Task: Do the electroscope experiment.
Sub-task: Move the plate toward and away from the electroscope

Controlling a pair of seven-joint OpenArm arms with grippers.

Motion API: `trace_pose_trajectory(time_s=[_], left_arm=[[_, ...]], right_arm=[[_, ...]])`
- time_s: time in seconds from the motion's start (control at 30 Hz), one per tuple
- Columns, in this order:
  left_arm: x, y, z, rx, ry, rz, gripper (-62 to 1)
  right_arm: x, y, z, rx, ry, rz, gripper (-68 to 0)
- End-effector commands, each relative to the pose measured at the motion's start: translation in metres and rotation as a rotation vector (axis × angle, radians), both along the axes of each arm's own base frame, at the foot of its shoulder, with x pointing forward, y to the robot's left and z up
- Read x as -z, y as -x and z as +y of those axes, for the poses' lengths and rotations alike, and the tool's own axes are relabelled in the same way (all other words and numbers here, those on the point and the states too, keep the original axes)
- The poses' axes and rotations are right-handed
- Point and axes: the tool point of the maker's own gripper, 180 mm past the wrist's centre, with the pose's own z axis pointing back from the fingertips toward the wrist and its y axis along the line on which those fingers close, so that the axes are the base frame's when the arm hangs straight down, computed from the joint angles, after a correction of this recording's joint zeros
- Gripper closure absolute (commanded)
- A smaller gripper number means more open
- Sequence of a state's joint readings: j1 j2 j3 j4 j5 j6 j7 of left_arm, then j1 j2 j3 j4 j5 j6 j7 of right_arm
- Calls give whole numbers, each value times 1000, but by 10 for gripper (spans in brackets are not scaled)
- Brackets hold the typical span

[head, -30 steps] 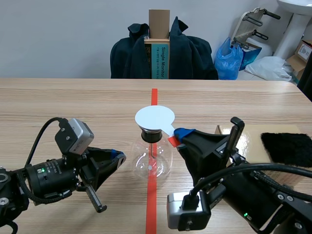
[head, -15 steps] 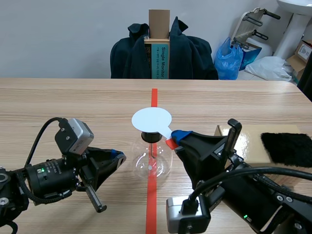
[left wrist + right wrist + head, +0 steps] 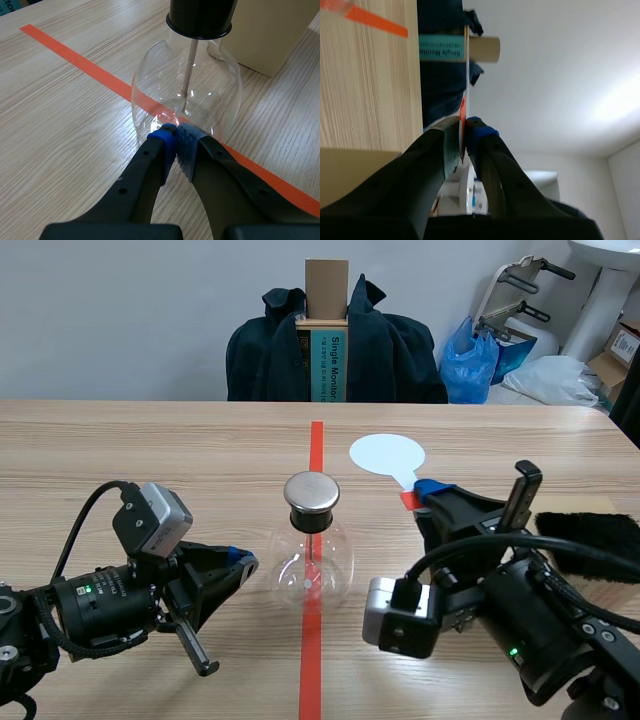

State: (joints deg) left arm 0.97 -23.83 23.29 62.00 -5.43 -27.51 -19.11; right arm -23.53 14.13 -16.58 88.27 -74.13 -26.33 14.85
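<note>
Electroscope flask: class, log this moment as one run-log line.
left gripper: shut, beside flask base | right gripper: shut on white paddle, right of metal cap | cap uncovered

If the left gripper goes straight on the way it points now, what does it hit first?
The glass flask: the left gripper, fingers shut, points at the bulb's lower wall, very close to it or perhaps touching; the depth is unclear.
</note>
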Motion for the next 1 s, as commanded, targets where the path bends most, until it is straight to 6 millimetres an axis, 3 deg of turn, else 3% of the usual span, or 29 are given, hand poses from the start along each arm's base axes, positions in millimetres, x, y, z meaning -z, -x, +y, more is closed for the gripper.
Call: trace_pose_trajectory(time_s=[0.0, 0.13, 0.3, 0.97], left_arm=[[-9, -3, -3, -2, 29, -20, -16], [-9, -3, -3, -2, 29, -20, -16], [-9, -3, -3, -2, 29, -20, -16], [-9, -3, -3, -2, 29, -20, -16]], right_arm=[[-13, -8, -9, 33, 1, -47, -8], [-13, -12, -18, 87, 1, -48, -8], [-13, -11, -14, 67, 1, -48, -8], [-11, 29, 46, -339, 1, -40, -8]])
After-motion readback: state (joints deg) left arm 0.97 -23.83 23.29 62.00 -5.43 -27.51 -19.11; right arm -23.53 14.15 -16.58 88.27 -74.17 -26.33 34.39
